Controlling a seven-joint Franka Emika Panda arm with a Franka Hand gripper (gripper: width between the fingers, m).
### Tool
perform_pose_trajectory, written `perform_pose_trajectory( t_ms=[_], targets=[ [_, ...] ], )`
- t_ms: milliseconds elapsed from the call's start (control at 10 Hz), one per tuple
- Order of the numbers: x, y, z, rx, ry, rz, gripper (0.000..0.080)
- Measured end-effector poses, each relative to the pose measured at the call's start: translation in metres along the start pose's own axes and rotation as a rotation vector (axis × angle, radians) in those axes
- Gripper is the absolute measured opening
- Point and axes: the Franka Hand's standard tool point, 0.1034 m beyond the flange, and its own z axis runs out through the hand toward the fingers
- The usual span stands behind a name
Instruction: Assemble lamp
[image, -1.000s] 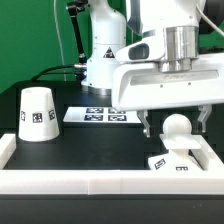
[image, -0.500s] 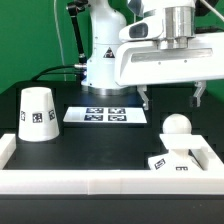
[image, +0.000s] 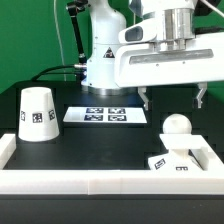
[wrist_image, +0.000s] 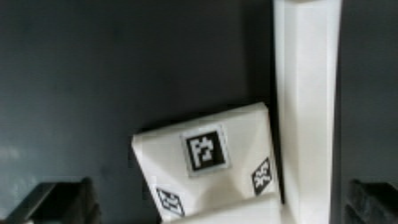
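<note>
The ball-shaped bulb (image: 177, 126) stands on the small square base (image: 170, 161) in the corner by the white wall at the exterior view's right. My gripper (image: 174, 98) hangs just above the bulb, open and empty, with one finger out to each side. The cone-shaped shade (image: 37, 112) stands on the black table at the exterior view's left, apart from both. In the wrist view the tagged base (wrist_image: 205, 150) lies beside the white wall (wrist_image: 302, 90), between my dark fingertips (wrist_image: 54, 200). I cannot make out the bulb clearly there.
The marker board (image: 100, 115) lies flat behind the middle of the table. A raised white wall (image: 90, 184) runs along the front and sides. The robot's white base (image: 100, 60) stands at the back.
My gripper has risen from around the bulb to above it, leaving the bulb standing on the base. Over the last half second it has kept moving.
</note>
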Motion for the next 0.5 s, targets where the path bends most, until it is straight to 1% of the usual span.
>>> perform_pose_trajectory(
  t_ms=[200, 300, 400, 500],
  targets=[
    [-0.022, 0.0, 0.008, -0.008, -0.018, -0.007, 0.0698],
    [-0.033, 0.003, 0.013, -0.012, -0.022, -0.009, 0.0698],
    [-0.038, 0.005, 0.015, -0.017, -0.039, -0.018, 0.0698],
    [-0.036, 0.005, 0.014, -0.02, -0.054, -0.019, 0.0698]
  ],
)
